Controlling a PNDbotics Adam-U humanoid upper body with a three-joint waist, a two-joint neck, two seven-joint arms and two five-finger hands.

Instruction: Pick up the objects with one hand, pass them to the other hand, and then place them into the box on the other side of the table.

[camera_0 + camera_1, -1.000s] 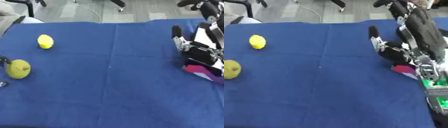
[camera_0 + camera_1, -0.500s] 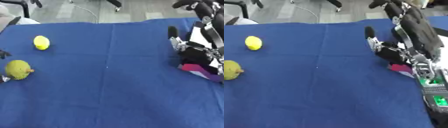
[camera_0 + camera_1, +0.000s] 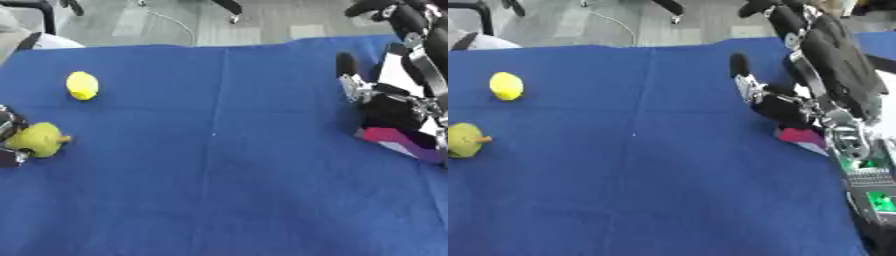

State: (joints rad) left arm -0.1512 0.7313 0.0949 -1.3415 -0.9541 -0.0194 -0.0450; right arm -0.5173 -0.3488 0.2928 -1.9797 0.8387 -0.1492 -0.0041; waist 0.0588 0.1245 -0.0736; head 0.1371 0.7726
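A yellow lemon (image 3: pixel 82 85) lies on the blue cloth at the far left. Nearer me sits a green-yellow fruit (image 3: pixel 35 140) with a short brown stem. My left hand (image 3: pixel 7 125) shows only at the left edge of the left eye view, one finger above the fruit and one (image 3: pixel 10 158) below, both against it. My right hand (image 3: pixel 779 104) hangs at the right side, one dark finger (image 3: pixel 738 65) straight up, holding nothing. Under it lies a magenta and white thing (image 3: pixel 802 136).
The blue cloth (image 3: pixel 219 190) covers the whole table. The right arm (image 3: pixel 833 55) rises along the right edge. A panel with green lights (image 3: pixel 872 192) shows at the lower right. Grey floor with chair legs and a cable lies beyond the far edge.
The lower finger of my left hand has drawn up against the green-yellow fruit. The picture has shifted slightly. My right hand has hardly moved.
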